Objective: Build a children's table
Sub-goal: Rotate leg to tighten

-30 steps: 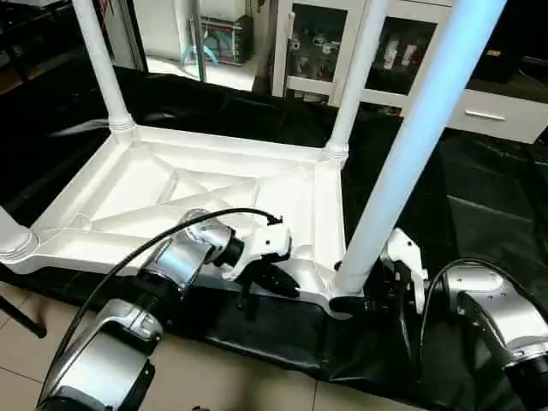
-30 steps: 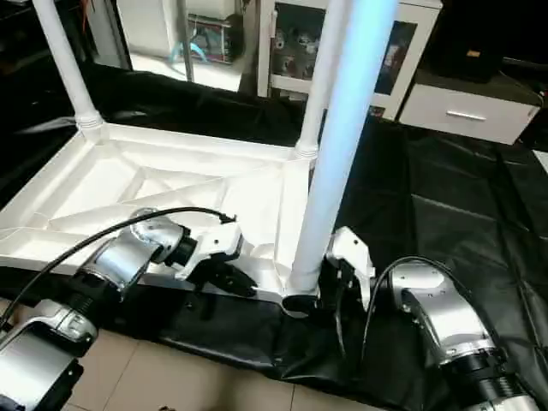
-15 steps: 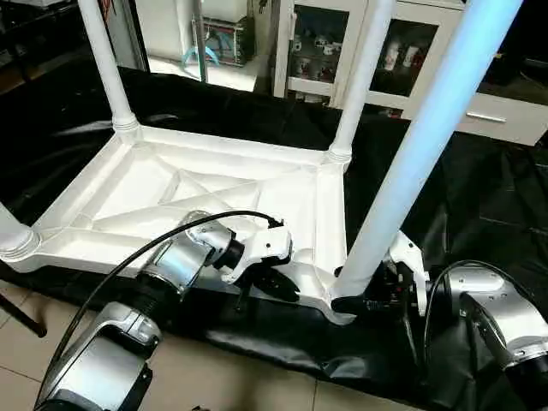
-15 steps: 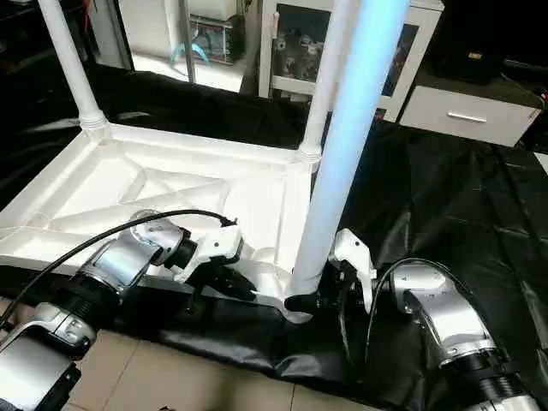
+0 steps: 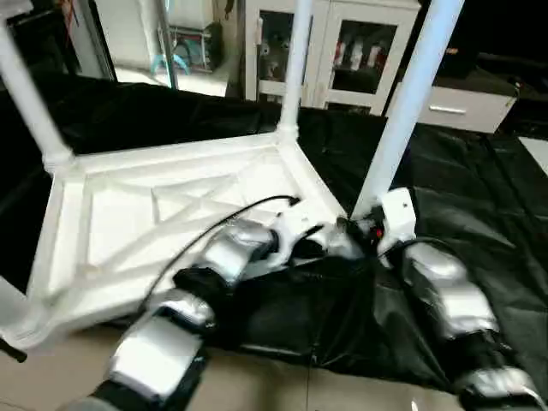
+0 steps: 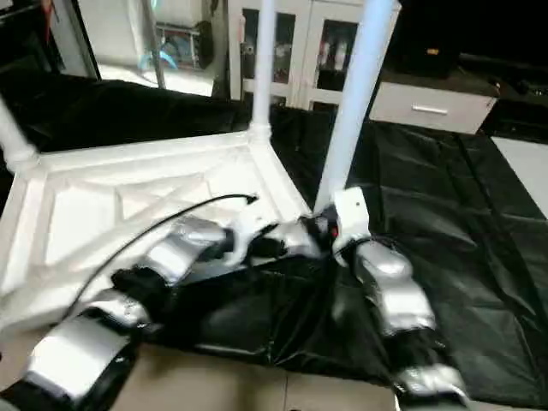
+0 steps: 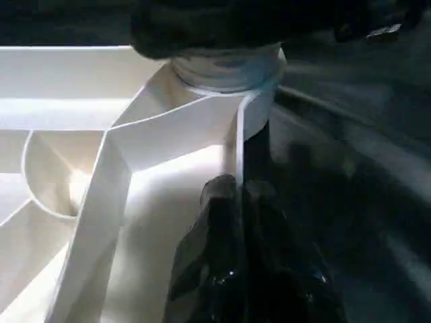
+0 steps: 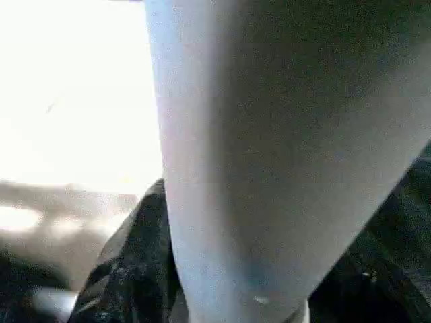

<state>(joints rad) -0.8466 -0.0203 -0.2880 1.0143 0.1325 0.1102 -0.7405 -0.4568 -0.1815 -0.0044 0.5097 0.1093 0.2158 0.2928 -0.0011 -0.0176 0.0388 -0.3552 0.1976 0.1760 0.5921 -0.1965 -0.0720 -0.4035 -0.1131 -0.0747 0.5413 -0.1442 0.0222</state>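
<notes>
The white tabletop (image 5: 128, 214) lies upside down on a black sheet, its X-ribs facing up. Legs stand in the far-left socket (image 5: 30, 103), the far-right socket (image 5: 291, 68) and the near-left one (image 5: 13, 312). The fourth leg (image 5: 402, 103) rises from the near-right corner socket (image 7: 225, 74), leaning slightly right. My right gripper (image 5: 364, 229) is shut on this leg's base; the leg (image 8: 269, 168) fills the right wrist view, with a black finger (image 8: 128, 269) beside it. My left gripper (image 7: 236, 192) is shut on the tabletop's rim just beside that corner.
A white glass-door cabinet (image 5: 334, 51) and a white drawer unit (image 5: 454, 107) stand behind the black sheet (image 5: 479, 197). Tiled floor (image 5: 257, 385) shows at the near edge. A black cable (image 5: 223, 218) arcs over my left forearm above the tabletop.
The whole view has swung, so the camera moved. Both grippers keep their hold at the same corner. My arms now reach further forward and the held leg stands a little more upright.
</notes>
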